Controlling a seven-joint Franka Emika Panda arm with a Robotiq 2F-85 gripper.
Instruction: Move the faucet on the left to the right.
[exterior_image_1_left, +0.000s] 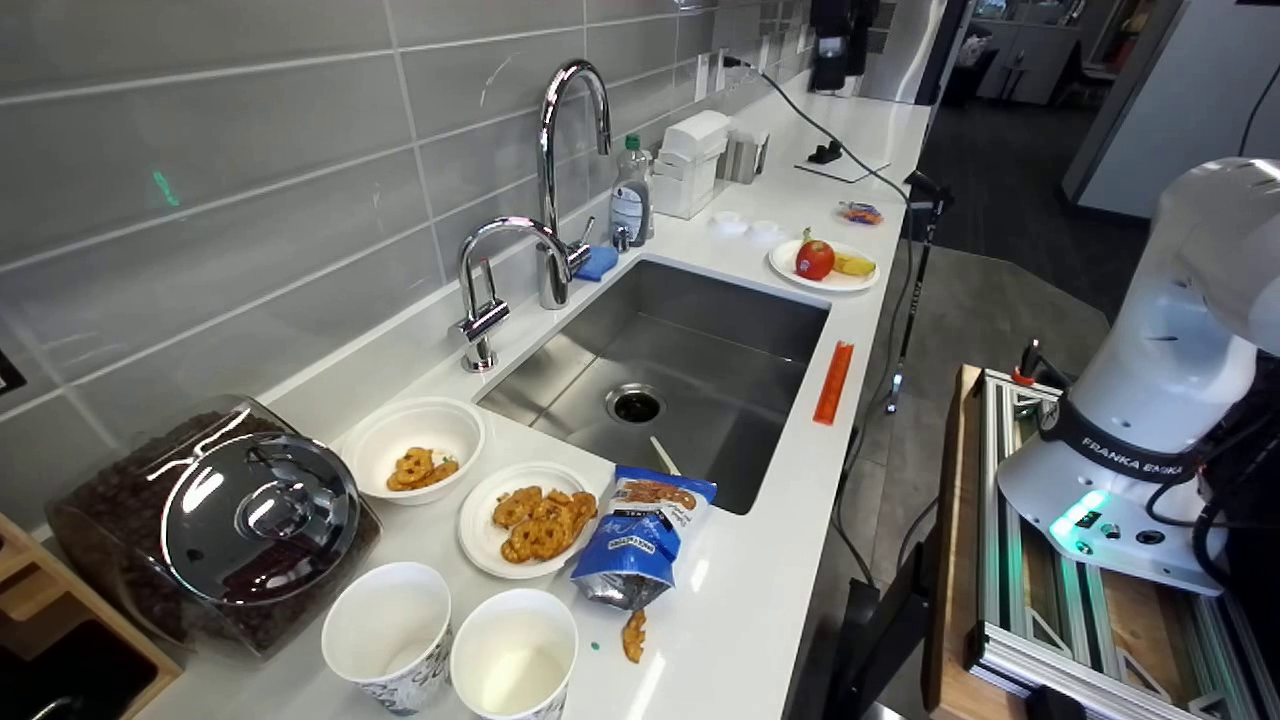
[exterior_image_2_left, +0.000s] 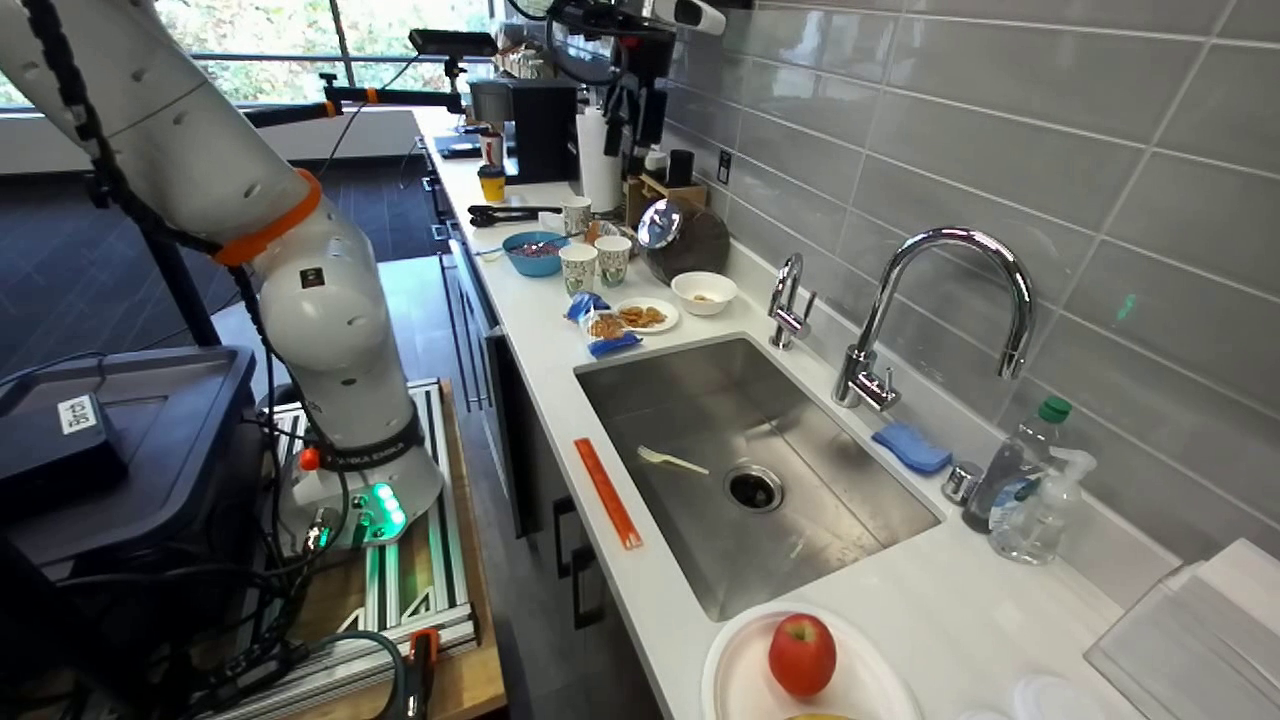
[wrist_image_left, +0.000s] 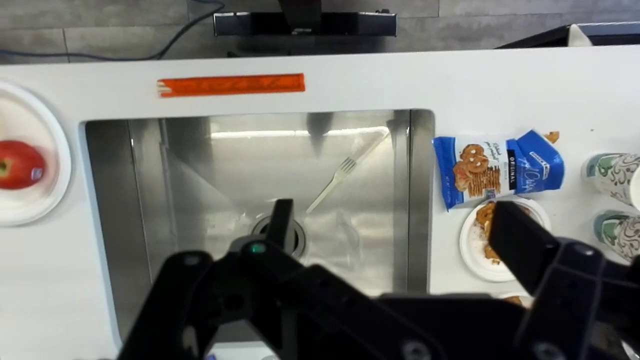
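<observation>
The faucet (exterior_image_1_left: 480, 322) is short and chrome, at the sink's wall side; it also shows in an exterior view (exterior_image_2_left: 788, 322). Its curved spout runs toward the tall gooseneck faucet (exterior_image_1_left: 547, 180), which also shows in an exterior view (exterior_image_2_left: 878, 312). In one picture the spout tip overlaps the tall faucet's base. A small lever stands up from its body. My gripper (wrist_image_left: 391, 215) is open and empty, high above the sink (wrist_image_left: 419, 220), with its fingers wide apart. It also shows high up in an exterior view (exterior_image_2_left: 634, 135). Neither faucet shows in the wrist view.
A fork (wrist_image_left: 332, 185) lies in the sink. A blue pretzel bag (wrist_image_left: 480, 167), a plate of pretzels (wrist_image_left: 477, 250) and cups (exterior_image_1_left: 388, 630) stand on one side. A plate with an apple (exterior_image_2_left: 802, 655), a soap bottle (exterior_image_2_left: 1030, 450) and a blue sponge (exterior_image_2_left: 912, 448) are on the other.
</observation>
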